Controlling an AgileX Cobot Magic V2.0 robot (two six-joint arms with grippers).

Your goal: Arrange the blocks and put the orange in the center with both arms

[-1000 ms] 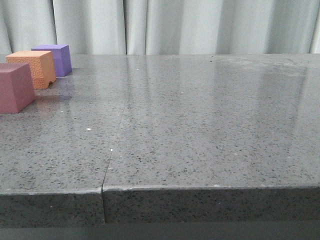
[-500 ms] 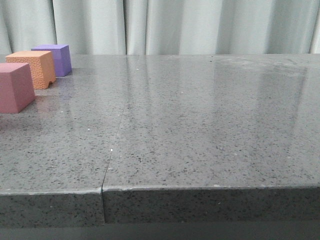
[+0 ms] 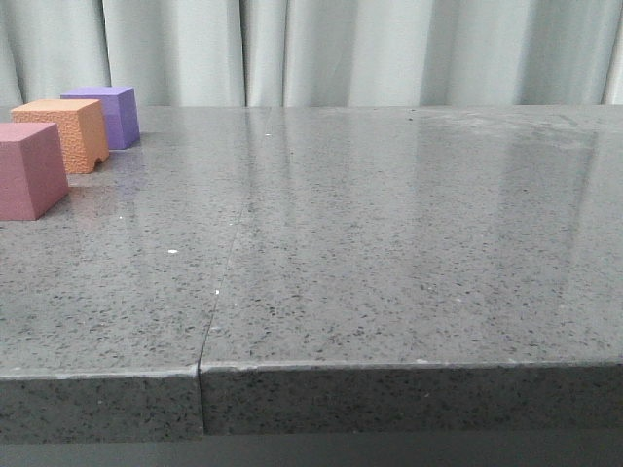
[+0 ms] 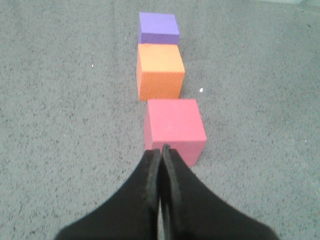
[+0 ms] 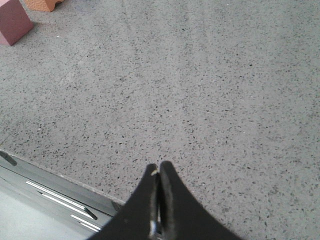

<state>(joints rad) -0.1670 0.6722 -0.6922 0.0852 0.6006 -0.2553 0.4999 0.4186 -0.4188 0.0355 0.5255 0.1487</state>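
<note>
Three foam cubes stand in a row at the table's far left: the purple block (image 3: 105,115) farthest back, the orange (image 3: 66,132) in the middle, the pink block (image 3: 29,169) nearest. From the left wrist the same row shows as purple block (image 4: 158,27), orange (image 4: 160,71) and pink block (image 4: 174,127). My left gripper (image 4: 161,149) is shut and empty, its tips just short of the pink block's near face. My right gripper (image 5: 159,166) is shut and empty over bare table near the front edge. The pink block (image 5: 13,21) and orange (image 5: 44,4) sit at that view's corner.
The grey speckled table (image 3: 389,224) has a seam (image 3: 222,282) running from front to back left of the middle. Its front edge (image 3: 389,368) drops off close to the camera. A pale curtain (image 3: 341,49) hangs behind. Neither arm shows in the front view.
</note>
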